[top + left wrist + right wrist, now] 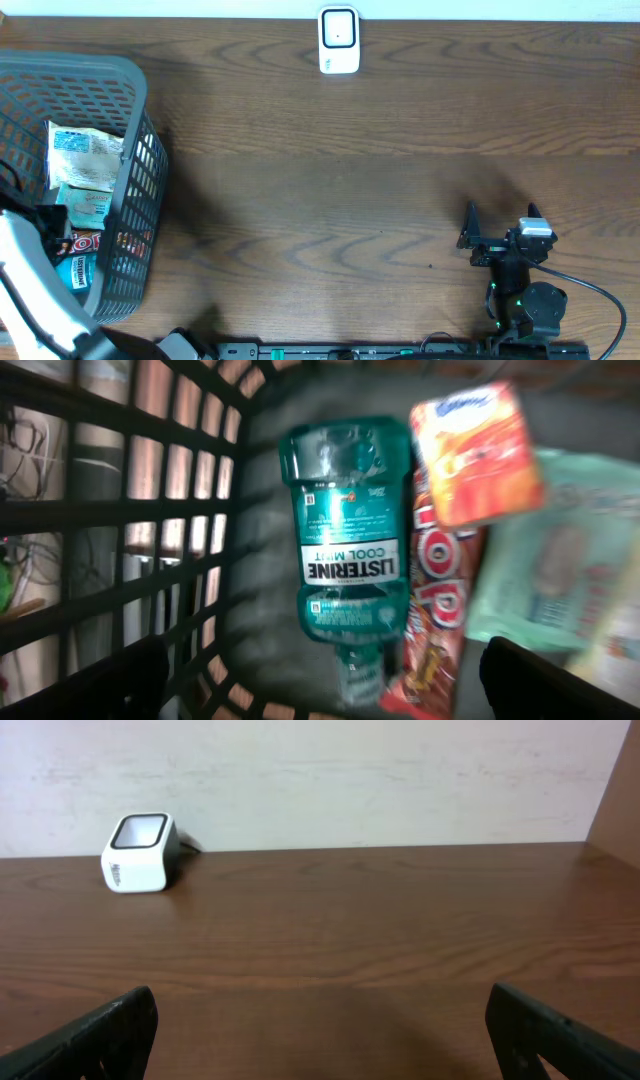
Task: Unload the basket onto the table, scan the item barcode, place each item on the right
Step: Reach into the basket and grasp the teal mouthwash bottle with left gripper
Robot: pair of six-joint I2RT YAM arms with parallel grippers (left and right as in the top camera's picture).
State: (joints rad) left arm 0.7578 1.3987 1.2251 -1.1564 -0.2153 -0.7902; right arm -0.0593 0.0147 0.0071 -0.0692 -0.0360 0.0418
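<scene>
Several items lie in the grey mesh basket (120,75) at the table's left edge. In the left wrist view a teal Listerine Cool Mint bottle (345,530) lies flat on the basket floor. To its right are a red snack packet (440,610), an orange packet (475,450) and a pale green packet (560,560). My left gripper (325,680) hangs open inside the basket over the bottle's cap end, holding nothing. No barcode shows clearly. The white scanner (339,40) stands at the table's far edge. My right gripper (502,215) rests open near the front right, facing the scanner (142,852).
The basket's dark mesh wall (120,530) rises close on the left of my left gripper. The white left arm (30,290) reaches into the basket from the front. Brown wooden table (350,200) spreads between the basket and the right arm.
</scene>
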